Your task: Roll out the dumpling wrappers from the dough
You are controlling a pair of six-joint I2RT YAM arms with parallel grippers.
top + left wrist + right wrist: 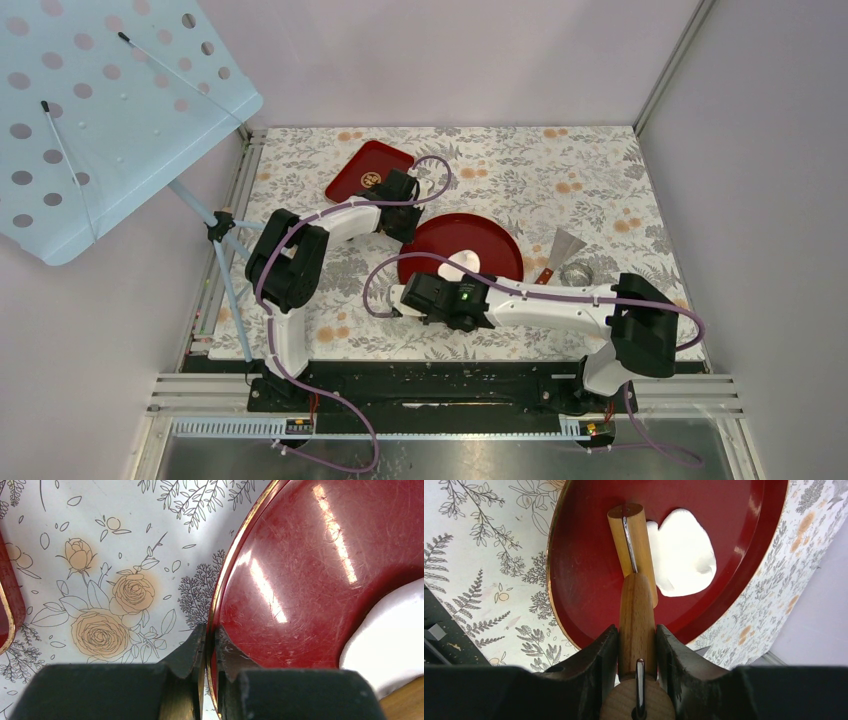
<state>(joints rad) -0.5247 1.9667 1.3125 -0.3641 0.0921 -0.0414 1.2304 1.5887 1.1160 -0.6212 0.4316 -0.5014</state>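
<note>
left gripper (210, 630): clamped shut on the gold-edged rim of the round red tray (300, 570), on the tray's left side. One finger sits inside the rim, the other outside.
right gripper (636, 630): closed tight around the wooden handle of the rolling pin (632, 540), coming in over the near edge of that same tray.
rolling pin: the barrel is down on the tray floor and points away from the gripper. One long side is right up against the edge of the dough, maybe slightly over it. Can't tell how much dough is under there, tbh.
dough (686, 555): one soft white blob, smooth and kinda two-lobed, lying inside the round tray around its middle. In the left wrist view it shows as a white patch at the right side of the tray. It's a single piece, and I can't really judge how thin it is.
square red tray (368, 168): far left on the table, just past the left wrist.
scraper (562, 250): on the cloth just right of the round tray, blade pointing to the far side.
metal ring (578, 272): small and shiny, just beside the scraper on its right.
floral cloth (600, 170): covers the table, everything sits on it.
</note>
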